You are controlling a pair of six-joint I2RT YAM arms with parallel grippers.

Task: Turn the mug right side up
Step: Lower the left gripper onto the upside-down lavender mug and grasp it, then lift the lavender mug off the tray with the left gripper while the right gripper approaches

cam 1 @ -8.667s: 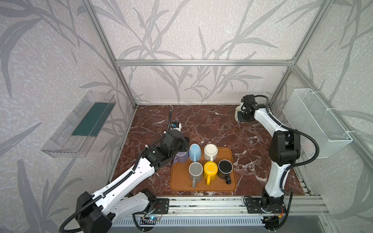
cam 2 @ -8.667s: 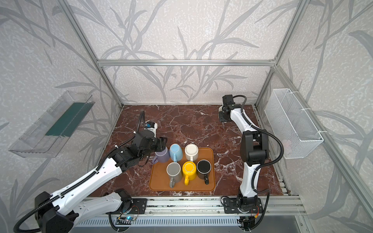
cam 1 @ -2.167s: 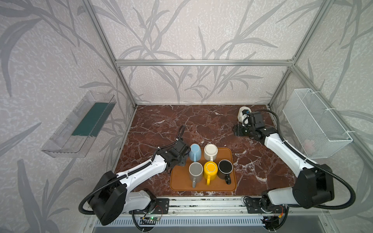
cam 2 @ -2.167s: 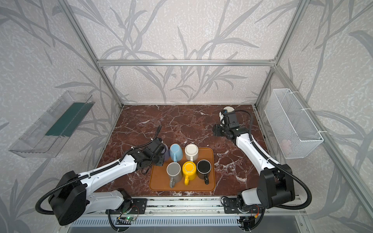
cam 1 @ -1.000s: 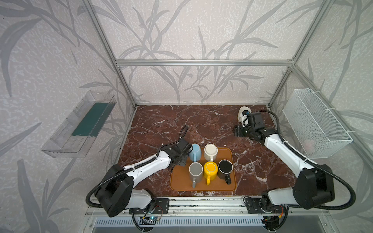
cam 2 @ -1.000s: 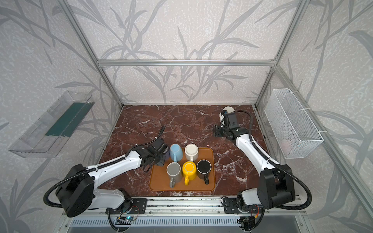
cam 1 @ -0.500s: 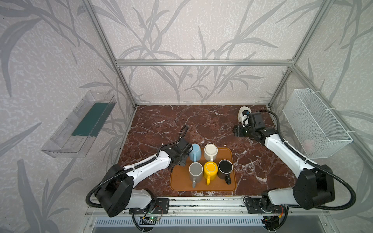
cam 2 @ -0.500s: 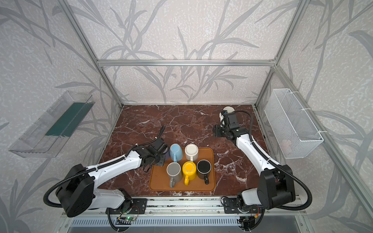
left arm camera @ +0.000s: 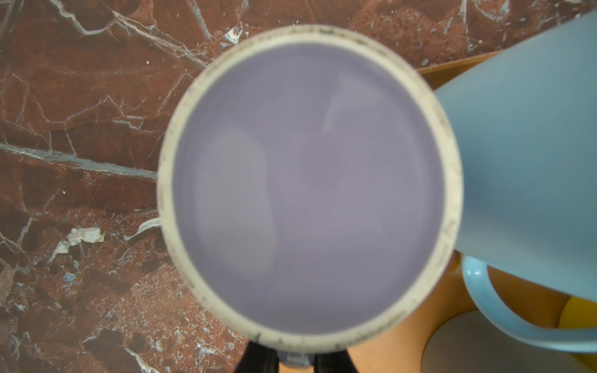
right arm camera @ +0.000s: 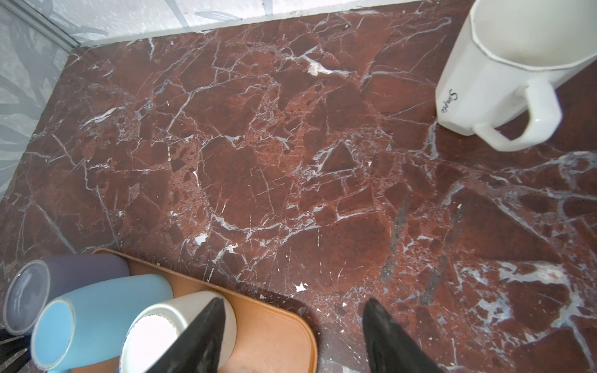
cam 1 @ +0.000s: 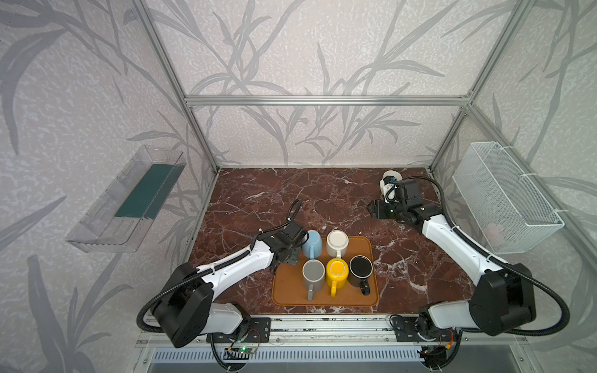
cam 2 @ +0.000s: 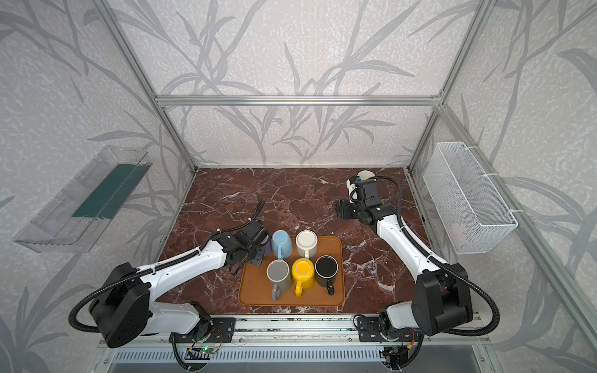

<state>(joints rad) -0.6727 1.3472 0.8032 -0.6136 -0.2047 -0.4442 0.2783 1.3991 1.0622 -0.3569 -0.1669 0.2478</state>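
Mug (left arm camera: 307, 187), purple: inverted, base up, axis vertical, at tray's (cam 1: 323, 300) back-left corner, touching blue mug (left arm camera: 533, 161). Left gripper (left arm camera: 294, 355) nearer, jaws pinching handle (left arm camera: 292, 361) on its side. Right gripper (right arm camera: 294, 336) spread, empty, well apart.

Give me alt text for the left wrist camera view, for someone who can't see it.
Close-up of an upside-down lilac mug, its blurred, cream-rimmed base filling most of the frame, with the left gripper closed on its handle. A light blue mug sits close beside it on an orange tray, red marble tabletop around.
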